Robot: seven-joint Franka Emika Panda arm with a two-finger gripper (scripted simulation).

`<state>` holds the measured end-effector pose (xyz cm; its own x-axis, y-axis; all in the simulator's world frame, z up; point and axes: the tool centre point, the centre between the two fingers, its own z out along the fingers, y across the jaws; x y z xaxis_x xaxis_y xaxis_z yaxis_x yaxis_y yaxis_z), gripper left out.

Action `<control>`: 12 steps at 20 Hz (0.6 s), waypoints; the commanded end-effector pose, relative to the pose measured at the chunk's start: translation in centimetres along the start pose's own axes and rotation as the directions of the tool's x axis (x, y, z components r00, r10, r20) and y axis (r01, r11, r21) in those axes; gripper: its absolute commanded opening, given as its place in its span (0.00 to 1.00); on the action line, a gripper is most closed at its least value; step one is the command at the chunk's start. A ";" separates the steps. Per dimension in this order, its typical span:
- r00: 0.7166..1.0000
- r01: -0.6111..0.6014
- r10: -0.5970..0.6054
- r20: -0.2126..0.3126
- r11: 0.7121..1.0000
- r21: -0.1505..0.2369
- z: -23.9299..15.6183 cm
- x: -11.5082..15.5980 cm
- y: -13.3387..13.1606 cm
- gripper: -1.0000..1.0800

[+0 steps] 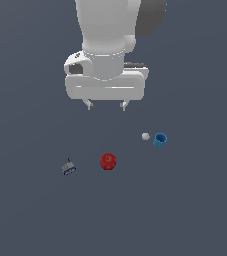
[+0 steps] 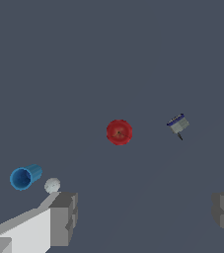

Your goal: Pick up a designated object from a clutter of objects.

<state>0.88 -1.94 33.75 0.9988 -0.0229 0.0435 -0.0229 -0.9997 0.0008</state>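
**Open gripper hanging above four scattered items**

The gripper (image 1: 106, 105) is filling the near view, its two fingers (image 2: 64, 217) spread wide apart and holding nothing. It is hanging well above the dark grey floor (image 1: 30, 215). Below it the red apple (image 1: 108, 161) is sitting alone, dimple up, untouched. The blue cup (image 1: 160, 140) is standing upright toward the exterior view's right, with the white ball (image 1: 145, 136) just beside it. The grey-and-blue block (image 1: 69, 168) is lying toward the exterior view's left of the apple.

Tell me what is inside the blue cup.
The blue cup stands upright; its visible opening shows only blue interior. The white ball sits beside it, outside. The deepest part cannot be seen.
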 end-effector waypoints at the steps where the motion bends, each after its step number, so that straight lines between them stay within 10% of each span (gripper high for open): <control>1: 1.000 0.000 0.000 0.000 1.000 0.000 0.0 0.0 0.0 0.96; 12: 0.999 0.041 -0.041 -0.011 0.999 0.025 -0.7 0.2 -1.4 0.96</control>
<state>1.05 -0.66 34.35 0.9985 0.0145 0.0534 0.0156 -0.9997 -0.0205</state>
